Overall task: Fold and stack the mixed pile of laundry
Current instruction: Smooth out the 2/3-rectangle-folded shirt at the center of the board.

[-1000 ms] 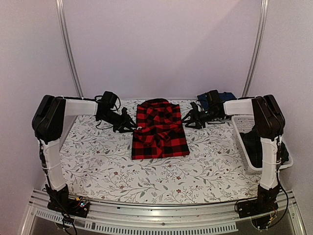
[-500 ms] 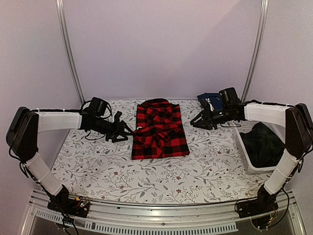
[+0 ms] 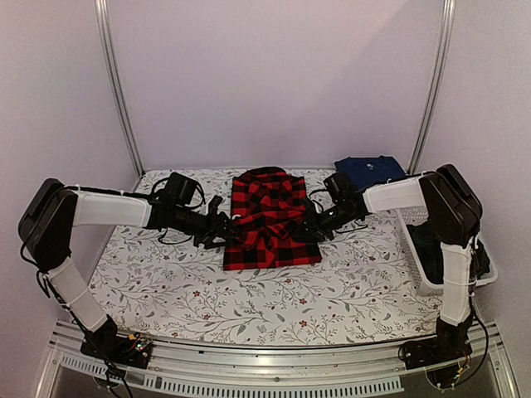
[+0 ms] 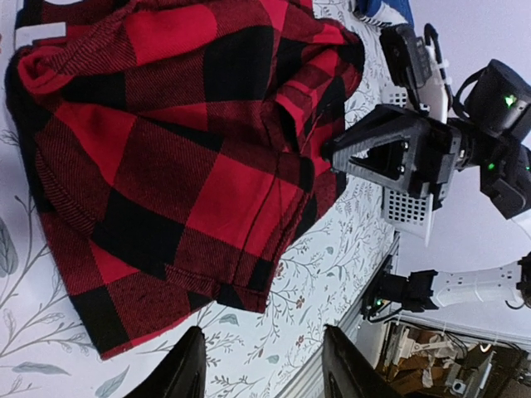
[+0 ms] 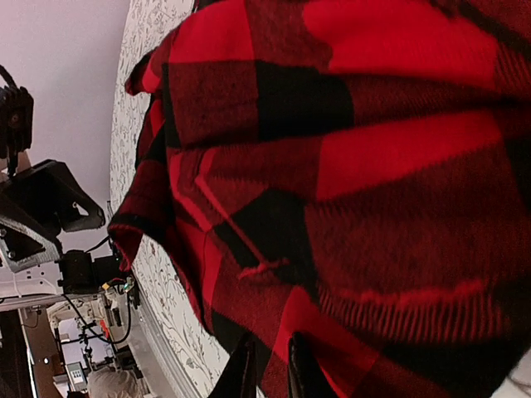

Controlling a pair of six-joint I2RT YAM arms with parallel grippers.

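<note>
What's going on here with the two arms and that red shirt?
Two robot arms are folding laundry. They reach in from both sides of the checked shirt: the left hand is open at its left edge, and the right hand is over the right edge. A navy folded garment sits behind.

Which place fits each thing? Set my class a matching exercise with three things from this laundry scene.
Things:
1. red-and-black checked flannel shirt
2. navy blue folded garment
3. white plastic lattice basket

Places:
A. right edge of the table
B. middle of the table
C. far right corner of the table

Pairs: 1-B, 2-C, 3-A
</note>
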